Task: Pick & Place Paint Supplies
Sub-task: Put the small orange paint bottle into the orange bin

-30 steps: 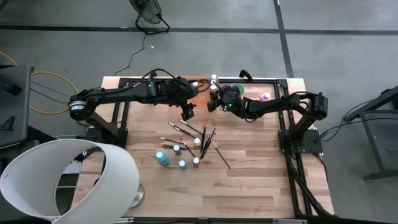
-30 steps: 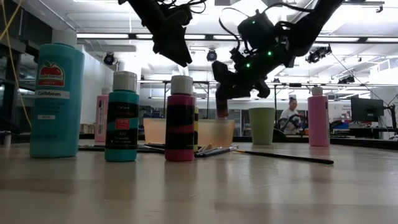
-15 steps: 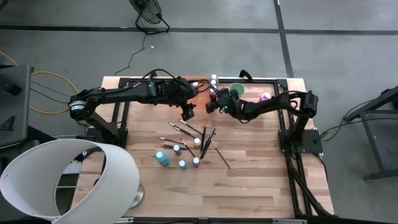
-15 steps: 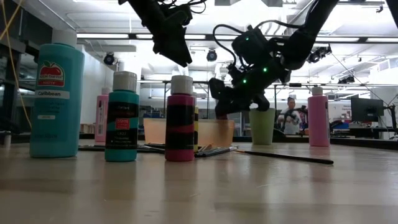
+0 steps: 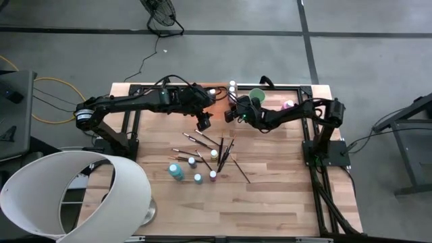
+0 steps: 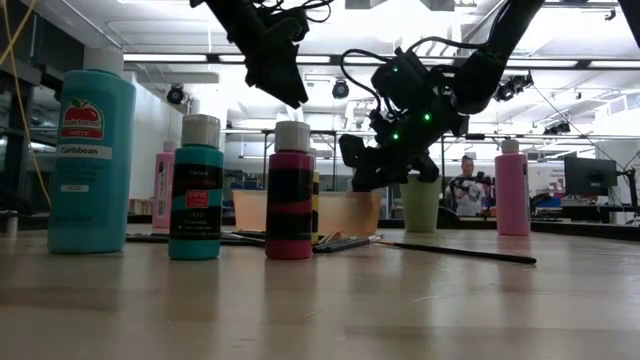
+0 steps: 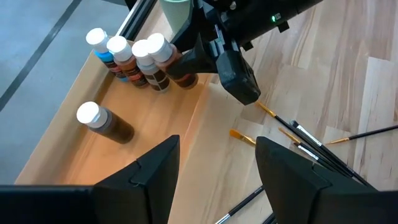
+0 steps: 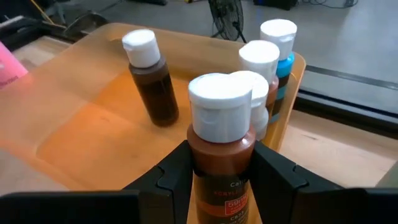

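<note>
Over the orange tray (image 7: 74,149), the right gripper (image 8: 217,163) pinches a brown bottle (image 8: 221,146) upright to join the row there, while the left gripper (image 7: 214,165) waits beside, jaws spread.

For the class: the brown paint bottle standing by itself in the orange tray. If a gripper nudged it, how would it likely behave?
The brown paint bottle stands upright on the orange tray's floor; being narrow, it would probably slide or tip. It stands apart from the other bottles, so nothing nearby would stop it. Its smooth body may slip between fingers.
</note>
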